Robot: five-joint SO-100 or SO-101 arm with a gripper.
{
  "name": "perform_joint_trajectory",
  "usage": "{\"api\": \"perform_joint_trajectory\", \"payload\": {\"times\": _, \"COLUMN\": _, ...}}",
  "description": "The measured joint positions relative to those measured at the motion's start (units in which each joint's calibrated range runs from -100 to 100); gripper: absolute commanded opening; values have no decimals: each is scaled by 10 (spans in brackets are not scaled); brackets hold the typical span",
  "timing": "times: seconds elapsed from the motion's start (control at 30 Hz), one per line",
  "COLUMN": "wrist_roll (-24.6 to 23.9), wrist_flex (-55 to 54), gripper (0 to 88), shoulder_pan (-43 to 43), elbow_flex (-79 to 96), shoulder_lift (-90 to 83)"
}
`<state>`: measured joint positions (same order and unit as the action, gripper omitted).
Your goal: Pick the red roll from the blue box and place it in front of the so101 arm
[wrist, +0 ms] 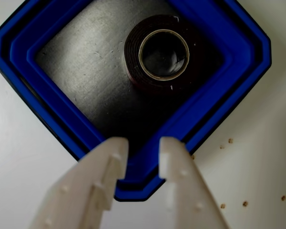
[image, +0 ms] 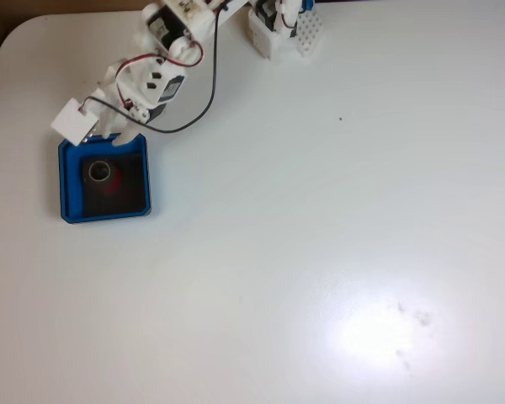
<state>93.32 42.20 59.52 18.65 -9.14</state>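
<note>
No writing, label, brand, number or sign can be read on anything in the fixed view or the wrist view.

Fixed view: we look straight down from high up on the white counter (image: 320, 252), with the so101 arm (image: 164, 50) at the top edge and the blue box (image: 103, 213) small at left.
Wrist view: we ride just behind the jaws (they enter from the bottom edge), close above the blue box (wrist: 62, 119).
Shared: in both we see the box, the red roll (image: 108, 178) (wrist: 133, 62) and the counter beside it.
</note>
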Motion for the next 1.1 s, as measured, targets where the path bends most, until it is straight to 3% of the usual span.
{"api": "perform_joint_trajectory", "payload": {"times": 0.2, "wrist_roll": 0, "wrist_flex": 0, "gripper": 20, "shoulder_pan": 5, "elbow_flex": -119, "shoulder_lift": 145}}
{"api": "perform_joint_trajectory", "payload": {"times": 0.5, "wrist_roll": 0, "wrist_flex": 0, "gripper": 178, "shoulder_pan": 11, "elbow_flex": -198, "shoulder_lift": 262}}
{"api": "perform_joint_trajectory", "payload": {"times": 1.1, "wrist_roll": 0, "wrist_flex": -4, "gripper": 186, "shoulder_pan": 17, "elbow_flex": -293, "shoulder_lift": 401}}
